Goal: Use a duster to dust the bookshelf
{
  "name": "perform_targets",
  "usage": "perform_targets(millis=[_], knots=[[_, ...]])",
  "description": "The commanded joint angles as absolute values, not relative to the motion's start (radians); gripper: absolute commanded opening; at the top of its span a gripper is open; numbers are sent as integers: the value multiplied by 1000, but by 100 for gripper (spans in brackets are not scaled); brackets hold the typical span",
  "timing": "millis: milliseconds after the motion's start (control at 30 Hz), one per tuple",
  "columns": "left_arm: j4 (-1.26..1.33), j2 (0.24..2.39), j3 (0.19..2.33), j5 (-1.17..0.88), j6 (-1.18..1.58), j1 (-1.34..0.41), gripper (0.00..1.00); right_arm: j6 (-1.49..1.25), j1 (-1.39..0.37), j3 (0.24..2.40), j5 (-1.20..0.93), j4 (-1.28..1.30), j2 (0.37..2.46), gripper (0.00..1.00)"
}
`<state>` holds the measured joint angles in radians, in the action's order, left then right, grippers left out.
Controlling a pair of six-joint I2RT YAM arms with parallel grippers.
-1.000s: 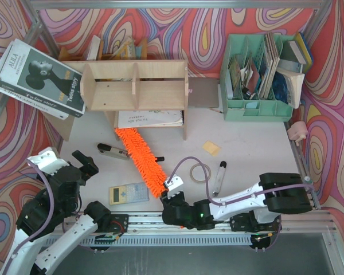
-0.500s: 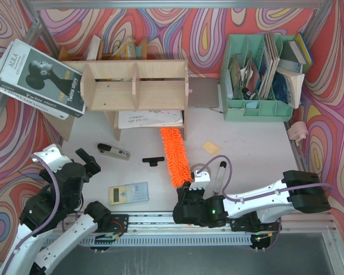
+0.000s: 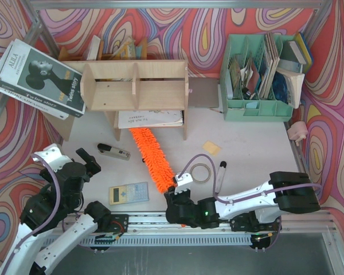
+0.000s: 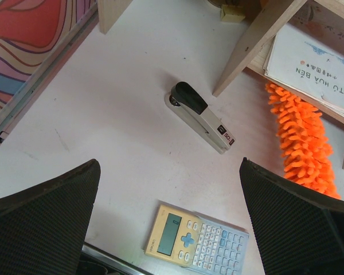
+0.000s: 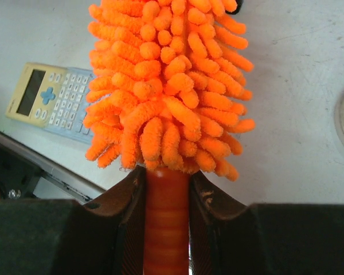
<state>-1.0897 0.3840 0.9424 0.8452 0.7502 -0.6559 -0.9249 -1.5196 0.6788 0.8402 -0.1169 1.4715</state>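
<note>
The plywood bookshelf [image 3: 135, 86] stands at the back left, papers [image 3: 149, 118] on its low shelf. The orange fluffy duster [image 3: 152, 157] is held slanted above the table, its tip under the shelf's lower edge; it also shows in the left wrist view [image 4: 303, 140]. My right gripper [image 3: 178, 195] is shut on the duster's orange handle [image 5: 166, 223], the fluffy head [image 5: 166, 80] reaching away from the jaws. My left gripper [image 4: 169, 223] is open and empty, raised above the table near the calculator.
A stapler [image 3: 113, 152] and a calculator [image 3: 128, 193] lie at the front left. A tape ring [image 3: 200, 171], a marker [image 3: 220, 175] and a yellow note [image 3: 211, 149] lie to the right. A mint-green organizer [image 3: 261, 77] stands at the back right, a book [image 3: 37, 80] leans at the left.
The duster swung right, then back left across the shelf's lower front, its tip now under the middle of the shelf. The right arm followed. The left arm barely moved.
</note>
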Motion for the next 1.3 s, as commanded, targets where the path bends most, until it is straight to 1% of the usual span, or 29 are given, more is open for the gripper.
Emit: perform_targets(millis=[0,67,133,167,233,333,500,600,733,967,1133,1267], knots=[[-1084,369,943,851,735,-661,98,-1105,-1520,694,1002,8,1402,0],[-1085,370,943,850,735,-660,98,-1294,-1520,707,1057,173,1374,0],[-1085,370,943,850,736,-661,98,-1494,-1520,733,1100,435,1371,0],[-1085,368,943,850,736,-661,98,-1582,-1520,744,1111,508,1378,0],[-1085,368,942,849,735,-660,98,-1723,-1520,759,1121,630,1392,0],[-1083,369,942,848,733,-661,98,-1824,-1520,773,1119,723,1409,0],[-1083,370,943,848,735,-660,98,-1831,-1518,769,1095,706,1426,0],[-1083,370,942,848,734,-661,98,-1687,-1485,757,1037,594,1431,0],[-1083,371,942,849,734,-660,98,-1571,-1432,724,944,450,1427,0],[-1084,371,943,850,733,-660,98,-1568,-1374,779,843,489,1505,0],[-1084,368,942,851,733,-661,98,-1548,-1370,768,873,470,1462,0],[-1084,370,942,849,733,-660,98,-1460,-1392,725,920,374,1378,0]])
